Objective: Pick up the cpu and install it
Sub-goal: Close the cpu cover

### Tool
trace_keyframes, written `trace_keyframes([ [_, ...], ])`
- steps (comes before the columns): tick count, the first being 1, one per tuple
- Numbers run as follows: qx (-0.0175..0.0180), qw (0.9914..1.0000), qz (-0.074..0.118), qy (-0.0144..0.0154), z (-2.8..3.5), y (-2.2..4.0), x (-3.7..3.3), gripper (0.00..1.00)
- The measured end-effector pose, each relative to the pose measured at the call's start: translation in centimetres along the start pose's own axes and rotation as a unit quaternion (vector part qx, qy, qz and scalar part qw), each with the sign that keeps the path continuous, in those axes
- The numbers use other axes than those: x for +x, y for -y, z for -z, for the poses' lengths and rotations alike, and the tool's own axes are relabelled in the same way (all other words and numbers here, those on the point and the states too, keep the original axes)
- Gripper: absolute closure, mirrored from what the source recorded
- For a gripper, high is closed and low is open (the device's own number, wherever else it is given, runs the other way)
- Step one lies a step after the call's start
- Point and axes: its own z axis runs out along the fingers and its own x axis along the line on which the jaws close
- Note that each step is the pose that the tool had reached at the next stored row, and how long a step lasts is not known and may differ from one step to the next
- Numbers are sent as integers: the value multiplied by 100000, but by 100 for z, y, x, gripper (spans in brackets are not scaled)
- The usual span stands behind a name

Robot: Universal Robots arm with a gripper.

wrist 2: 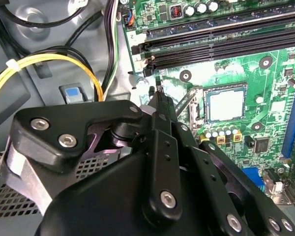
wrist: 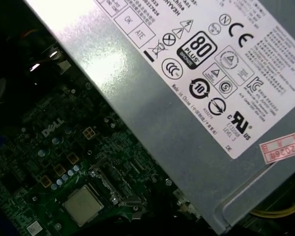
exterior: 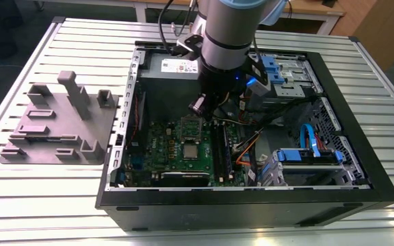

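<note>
While the arm hangs over the open computer case [exterior: 115, 169] in the exterior view, the cpu [exterior: 191, 151] sits in the motherboard [exterior: 162, 148] socket. In the second wrist view the gripper [wrist 2: 160, 96] has its fingers together, holding nothing, near the cpu [wrist 2: 225, 102]. In the first wrist view the cpu [wrist: 82, 204] lies seated beside the grey power supply [wrist: 187, 98]

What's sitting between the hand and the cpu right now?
In the second wrist view, the hand is above the board, apart from the cpu. Between them stands the raised socket frame over bare green motherboard; no cable crosses.
</note>
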Motion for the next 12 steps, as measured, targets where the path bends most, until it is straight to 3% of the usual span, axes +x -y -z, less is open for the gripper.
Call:
trace_keyframes([
  [8,-27,100000,254,10,41,-11,9,90],
  [12,-176,99999,487,174,59,-14,10,90],
])
